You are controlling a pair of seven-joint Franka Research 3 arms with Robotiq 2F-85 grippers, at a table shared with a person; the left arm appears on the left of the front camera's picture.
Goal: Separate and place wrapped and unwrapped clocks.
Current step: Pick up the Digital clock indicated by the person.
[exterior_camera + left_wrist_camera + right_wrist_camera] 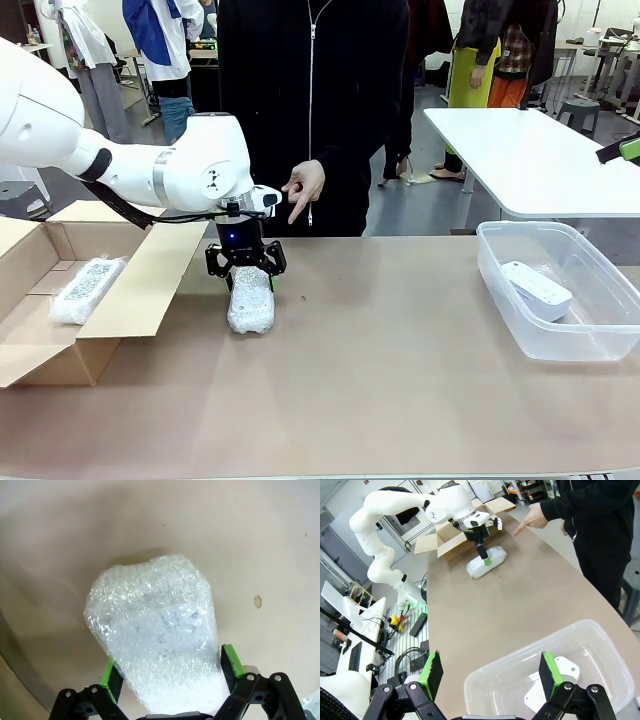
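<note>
A bubble-wrapped clock (250, 302) (159, 635) (486, 563) lies on the table just right of the cardboard box. My left gripper (250, 283) (170, 666) (485, 556) is down over its far end, open, one green pad on either side of the wrap. A second wrapped clock (88, 288) lies inside the cardboard box (140, 290) (447, 542). The bare white clock (536, 288) (559, 672) rests in the clear plastic bin (600, 345) (520, 672). My right gripper (490, 669) hovers open high up to the right of the bin, holding nothing; its tip (628, 150) peeks in at the right edge of the front view.
A person in black stands at the far side, one hand (303, 188) (532, 517) pointing down towards the table near my left gripper. The box's open flap sticks out above the table at the left. A white table (530, 150) stands behind at the right.
</note>
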